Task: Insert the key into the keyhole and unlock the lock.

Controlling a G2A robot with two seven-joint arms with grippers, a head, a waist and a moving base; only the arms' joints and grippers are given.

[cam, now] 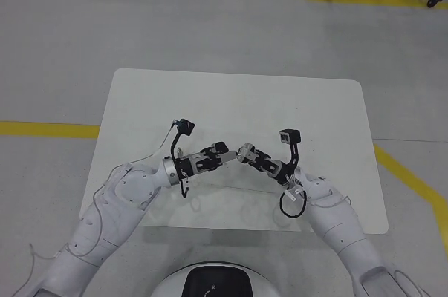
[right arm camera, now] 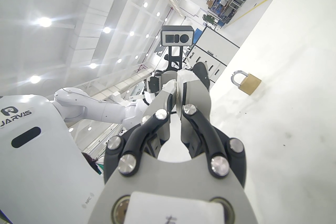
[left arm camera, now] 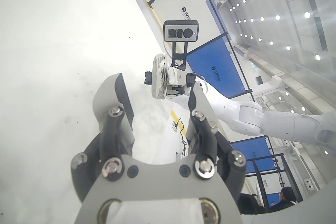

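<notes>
From above: left gripper and right gripper tip to tip over the white table. Left wrist view: jaws spread wide, bare tabletop between. Right wrist view: fingers pressed tight together (anything pinched there, can't tell); brass padlock lying flat on the table nearby, shackle end toward the fingertips.

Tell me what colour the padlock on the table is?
The padlock has a brass-gold body and a silver shackle; the right wrist view shows it best.
</notes>
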